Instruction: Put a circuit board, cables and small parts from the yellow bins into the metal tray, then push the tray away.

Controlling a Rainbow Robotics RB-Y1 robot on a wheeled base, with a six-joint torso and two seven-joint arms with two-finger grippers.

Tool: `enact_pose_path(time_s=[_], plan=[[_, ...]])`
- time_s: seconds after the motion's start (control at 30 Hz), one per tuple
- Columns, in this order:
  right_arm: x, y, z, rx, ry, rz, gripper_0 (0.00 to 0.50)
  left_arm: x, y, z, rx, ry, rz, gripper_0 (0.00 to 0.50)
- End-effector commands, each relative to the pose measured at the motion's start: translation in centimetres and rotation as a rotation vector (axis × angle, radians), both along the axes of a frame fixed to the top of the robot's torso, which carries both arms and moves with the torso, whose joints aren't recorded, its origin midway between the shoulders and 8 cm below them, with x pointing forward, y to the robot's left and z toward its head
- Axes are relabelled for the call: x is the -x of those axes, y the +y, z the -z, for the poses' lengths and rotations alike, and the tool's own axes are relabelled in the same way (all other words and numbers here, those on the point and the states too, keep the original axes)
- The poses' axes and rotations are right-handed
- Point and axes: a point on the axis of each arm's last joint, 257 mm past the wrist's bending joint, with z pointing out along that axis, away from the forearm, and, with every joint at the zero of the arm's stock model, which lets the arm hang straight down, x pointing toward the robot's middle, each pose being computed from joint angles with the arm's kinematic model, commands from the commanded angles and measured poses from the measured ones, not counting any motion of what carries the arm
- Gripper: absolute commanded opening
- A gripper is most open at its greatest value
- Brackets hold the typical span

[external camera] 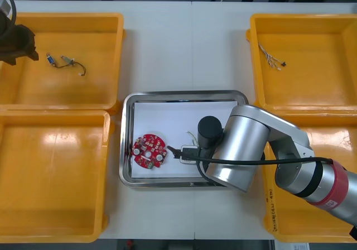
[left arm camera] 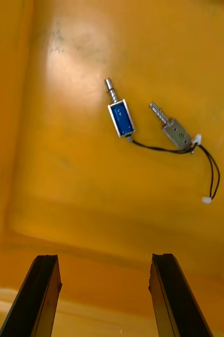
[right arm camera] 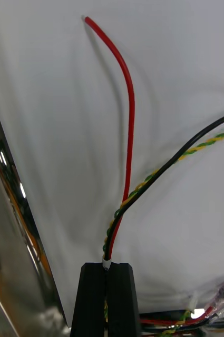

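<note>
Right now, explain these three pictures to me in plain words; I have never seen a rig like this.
This is a two-armed robot at a light table. The front view looks down from above the arms; each other picture comes from a camera on one wrist. Four yellow bins flank a metal tray, which holds a round red circuit board. The right gripper is shut on a bundle of cables over the tray's white inside. The left gripper hangs open above two small metal parts in the far left bin. Another cable lies in the far right bin.
</note>
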Motion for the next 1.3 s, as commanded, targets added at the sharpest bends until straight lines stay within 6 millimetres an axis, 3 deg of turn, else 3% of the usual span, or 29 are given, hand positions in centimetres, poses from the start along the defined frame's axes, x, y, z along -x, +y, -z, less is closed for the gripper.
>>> enact_pose_path(time_s=[0.03, 0.33, 0.63, 0.7, 0.73, 0.8, 1.3], plan=[[0.1, 3.0, 0.6, -0.093, -0.011, -0.007, 0.0, -3.2, -2.2, -3.5, -0.026, -0.098, 0.101, 0.5], [-0.5, 3.4, 0.8, -0.132, -0.028, 0.006, 0.0, -5.9, -2.3, -3.9, -0.019, -0.164, 0.098, 0.5], [-0.5, 2.6, 0.8, -0.11, -0.029, 0.027, 0.0, -8.8, -0.1, -2.7, -0.053, -0.22, 0.128, 0.5], [-0.7, 2.6, 0.6, -0.109, -0.042, 0.026, 0.055, -9.2, 0.2, -2.5, -0.053, -0.221, 0.129, 0.5], [-0.9, 2.6, 0.2, -0.107, -0.057, 0.025, 0.285, -9.5, 0.2, -2.3, -0.048, -0.221, 0.126, 0.5], [-1.1, 2.8, -0.3, -0.109, -0.074, 0.017, 0.5, -9.8, 0.1, -2.1, -0.038, -0.218, 0.118, 0.5], [0.0, 2.6, -6.9, -0.138, -0.074, 0.049, 0.5, -10.7, -0.2, -1.0, -0.029, -0.174, 0.086, 0.5]])
